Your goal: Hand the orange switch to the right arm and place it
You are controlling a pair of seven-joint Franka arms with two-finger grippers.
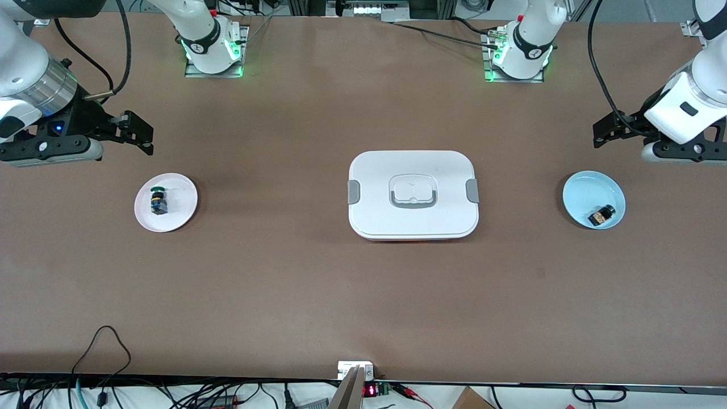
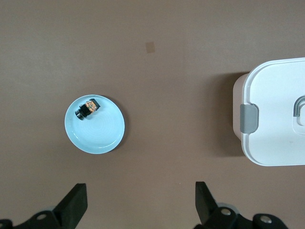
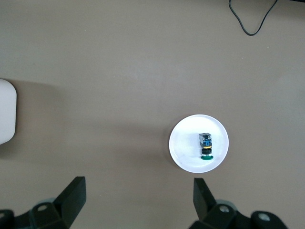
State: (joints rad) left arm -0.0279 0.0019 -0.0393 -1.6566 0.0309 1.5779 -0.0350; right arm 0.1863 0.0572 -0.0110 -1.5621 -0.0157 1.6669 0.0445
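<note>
The white lidded box [image 1: 413, 195] sits shut at the middle of the brown tabletop [image 1: 284, 295], and everything else can be placed from it. Toward the left arm's end of the tabletop from the box lies a pale blue saucer [image 1: 585, 190], well apart from it. The orange switch [image 1: 601, 216] lies tipped on its side in that saucer — close to the rim on the part nearest the front camera, its orange-tan top showing in the left wrist view [image 2: 90, 106].

The left gripper [image 1: 602, 132] hangs in the air over bare tabletop near the blue saucer, its jaws spread wide and holding nothing (both fingertips [image 2: 76, 202] frame the lower edge of its wrist view).

Toward the right arm's end from the box lies a white saucer [image 1: 179, 187] carrying a small switch with a green cap [image 1: 158, 200]. The right gripper [image 1: 139, 136] hovers over bare tabletop near that saucer — jaws likewise parted and empty.
</note>
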